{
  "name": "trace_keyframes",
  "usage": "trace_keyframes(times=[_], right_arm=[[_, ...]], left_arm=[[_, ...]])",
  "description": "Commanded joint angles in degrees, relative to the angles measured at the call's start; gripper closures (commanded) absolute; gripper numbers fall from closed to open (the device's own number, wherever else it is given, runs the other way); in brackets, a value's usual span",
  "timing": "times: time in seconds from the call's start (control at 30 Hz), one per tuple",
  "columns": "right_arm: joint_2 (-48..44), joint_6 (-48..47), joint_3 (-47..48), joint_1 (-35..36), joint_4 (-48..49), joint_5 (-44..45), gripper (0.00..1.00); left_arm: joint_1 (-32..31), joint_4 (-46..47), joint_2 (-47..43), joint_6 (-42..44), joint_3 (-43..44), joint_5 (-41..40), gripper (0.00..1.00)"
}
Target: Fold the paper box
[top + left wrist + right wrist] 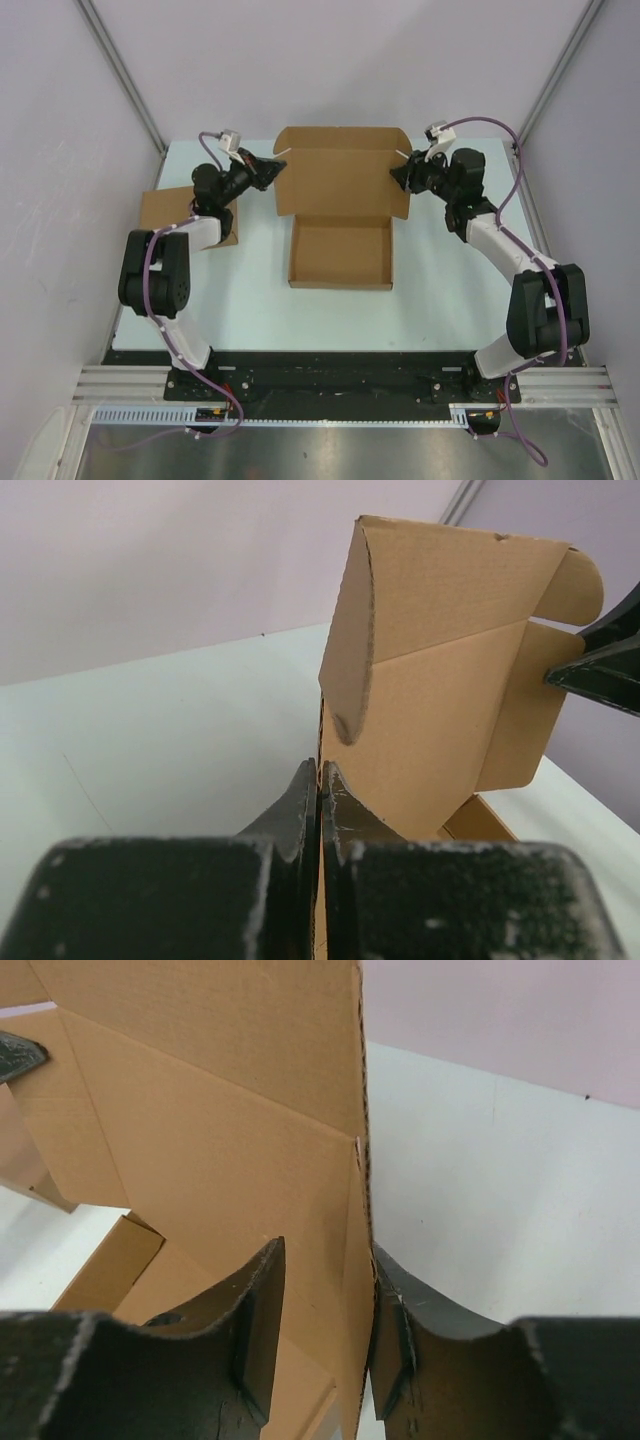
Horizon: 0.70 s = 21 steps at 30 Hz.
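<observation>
1. While the paper box (340,250) lies in the middle of the table (240,310), its shallow tray is toward my bases and its lid stands raised on the far side.
2. My left claw (318,772) is pressed together on the left edge of the lid; the thin cardboard runs between its two fingers.
3. My right claw (325,1260) is spread. The right edge of the lid stands between its fingers: the outer finger is just beside the cardboard, the inner one is apart from it.
4. A plain cardboard box (160,210) lies at the left side of the table, partly under my left arm.
</observation>
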Motion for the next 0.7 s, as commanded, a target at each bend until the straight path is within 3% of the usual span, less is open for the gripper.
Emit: trace_keyframes(times=[0.0, 0.27, 0.43, 0.57, 0.67], right_arm=[[-3.8, -0.2, 0.8, 0.4, 1.0, 2.4, 0.60], [-3.6, 0.5, 0.8, -0.9, 2.3, 1.3, 0.81], [-3.0, 0.2, 0.8, -1.0, 2.0, 1.2, 0.87], [-2.8, -0.1, 0.8, -1.1, 0.6, 2.1, 0.68], [-2.7, -0.3, 0.8, -1.0, -0.8, 2.6, 0.61]], left_arm=[[-0.4, -0.7, -4.2, 3.0, -0.2, -0.8, 1.00], [-0.4, -3.1, -4.5, 4.7, 0.7, -1.0, 1.00], [-0.4, -3.3, -4.1, 4.6, 1.1, -1.1, 1.00], [-0.5, -3.9, -4.1, 5.0, 1.2, -1.3, 1.00], [-0.5, -4.5, -4.3, 5.3, 1.2, -1.7, 1.00]])
